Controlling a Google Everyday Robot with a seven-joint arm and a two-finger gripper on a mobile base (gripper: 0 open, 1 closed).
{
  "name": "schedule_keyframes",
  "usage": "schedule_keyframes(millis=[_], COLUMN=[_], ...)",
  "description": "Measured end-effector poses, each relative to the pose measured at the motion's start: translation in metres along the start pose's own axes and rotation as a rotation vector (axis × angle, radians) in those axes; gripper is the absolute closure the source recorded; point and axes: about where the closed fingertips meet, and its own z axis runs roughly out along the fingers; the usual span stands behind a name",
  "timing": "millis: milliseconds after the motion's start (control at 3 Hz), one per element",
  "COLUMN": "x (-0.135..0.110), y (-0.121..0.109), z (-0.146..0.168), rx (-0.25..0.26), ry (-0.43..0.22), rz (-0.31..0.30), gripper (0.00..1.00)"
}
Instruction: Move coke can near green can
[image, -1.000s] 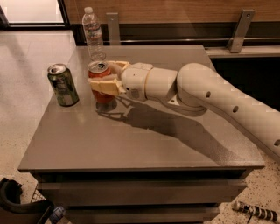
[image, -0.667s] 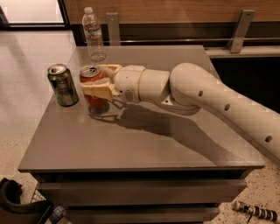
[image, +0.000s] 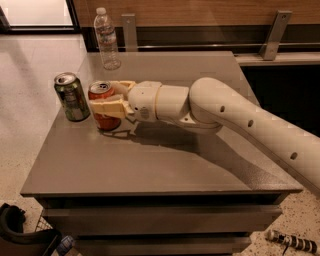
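Note:
The coke can (image: 101, 95), red-orange with a silver top, stands upright on the grey table (image: 165, 165) toward its left side. My gripper (image: 108, 99) reaches in from the right and is opening around the coke can, one pale finger (image: 107, 107) across its front and the other behind it. The green can (image: 72, 97), dark green with a silver top, stands upright just left of the coke can with a small gap between them.
A clear plastic water bottle (image: 107, 39) stands at the table's back left. A wooden wall with metal brackets (image: 272, 34) runs behind. The table's left edge is close to the green can. Dark objects (image: 22, 235) lie on the floor at lower left.
My gripper has carried the coke can leftward, closing the gap to the green can. The green can and bottle have not moved.

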Motion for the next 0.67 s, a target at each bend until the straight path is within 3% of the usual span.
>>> schedule_keyframes(millis=[667], x=[-0.0025], y=[0.0033], z=[0.0027], rx=[-0.005], ry=[0.002], rz=[-0.006], gripper=[0.21])
